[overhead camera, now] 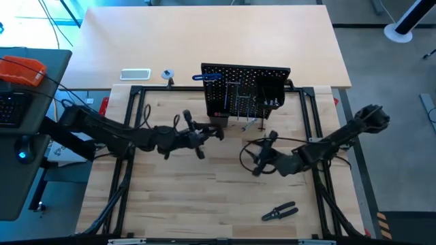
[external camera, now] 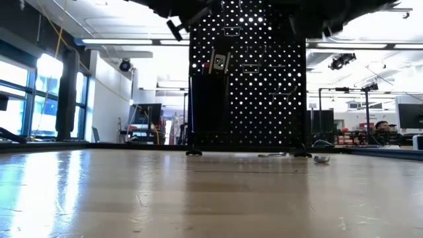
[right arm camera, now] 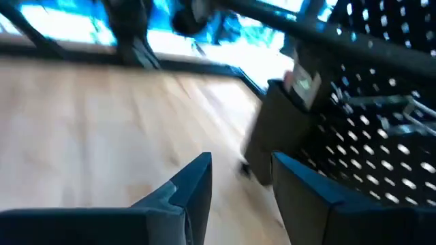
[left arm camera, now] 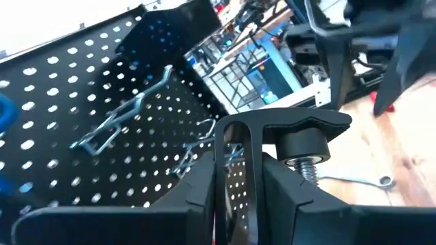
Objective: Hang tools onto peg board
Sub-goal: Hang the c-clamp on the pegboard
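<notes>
Standing upright at the far side of the wooden work table (overhead camera: 204, 197), the black peg board (overhead camera: 248, 88) carries a blue-handled tool (overhead camera: 199, 77) at its left end, thin metal hooks sticking out near its middle and a black box bin (overhead camera: 271, 92) toward its right; in the low view the board (external camera: 248, 73) fills the centre, its holes lit from behind. A silver wrench (overhead camera: 253, 124) lies on the table just in front of the board's foot, and the black-handled pliers (overhead camera: 280, 211) lie well apart, near the table's front edge. The left gripper (overhead camera: 212, 131) hovers just in front of the board's left lower part, and its two fingers (left arm camera: 197, 194) are clamped on a black clamp (left arm camera: 272, 146), whose curved arm and threaded screw stand up between them, close to the bare metal hooks (left arm camera: 122, 112) on the board. The right gripper (overhead camera: 262, 158) sits lower, over the middle of the table to the right, with its fingers (right arm camera: 194, 184) apart and nothing between them, pointing left across the front of the board. Beyond the frame, on the pale tabletop, lie a white rectangular tray (overhead camera: 135, 74) and, beside it, a small tape roll (overhead camera: 167, 73).
</notes>
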`<state>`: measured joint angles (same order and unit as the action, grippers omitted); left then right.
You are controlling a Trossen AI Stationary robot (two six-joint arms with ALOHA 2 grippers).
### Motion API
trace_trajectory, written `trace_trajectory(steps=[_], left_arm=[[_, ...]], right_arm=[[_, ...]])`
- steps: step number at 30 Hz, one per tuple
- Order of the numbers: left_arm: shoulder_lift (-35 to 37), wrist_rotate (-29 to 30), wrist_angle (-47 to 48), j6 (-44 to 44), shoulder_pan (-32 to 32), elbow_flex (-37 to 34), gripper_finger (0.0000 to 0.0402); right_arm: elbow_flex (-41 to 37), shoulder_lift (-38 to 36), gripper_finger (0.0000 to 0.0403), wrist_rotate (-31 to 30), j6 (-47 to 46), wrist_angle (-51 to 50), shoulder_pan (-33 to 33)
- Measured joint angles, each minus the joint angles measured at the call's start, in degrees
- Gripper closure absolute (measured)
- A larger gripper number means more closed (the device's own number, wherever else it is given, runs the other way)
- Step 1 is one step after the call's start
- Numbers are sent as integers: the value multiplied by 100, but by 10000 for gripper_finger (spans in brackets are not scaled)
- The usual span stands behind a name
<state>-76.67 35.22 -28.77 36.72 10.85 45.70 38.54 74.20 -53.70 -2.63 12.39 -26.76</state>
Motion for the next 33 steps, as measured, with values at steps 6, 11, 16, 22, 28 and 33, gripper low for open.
trace_trajectory(steps=[6, 11, 16, 22, 28, 33], left_arm=[[-560, -21, 13, 434, 53, 308, 335], [-1115, -1, -31, 944, 178, 736, 335], [-1507, 86, -23, 1376, 321, 1073, 335], [-1630, 106, 59, 1499, 389, 1255, 335], [-1627, 96, 106, 1506, 369, 1291, 335], [-1657, 5, 42, 1551, 369, 1289, 335]], right_arm=[[0, -258, 256, 687, -548, 685, 110], [0, -383, 256, 1401, -1364, 888, 327], [-2, -410, 255, 1431, -1660, 875, 388], [-2, -414, 235, 1541, -1661, 916, 387], [-2, -414, 203, 1720, -1548, 1011, 390], [-2, -361, 197, 1741, -1537, 1179, 418]])
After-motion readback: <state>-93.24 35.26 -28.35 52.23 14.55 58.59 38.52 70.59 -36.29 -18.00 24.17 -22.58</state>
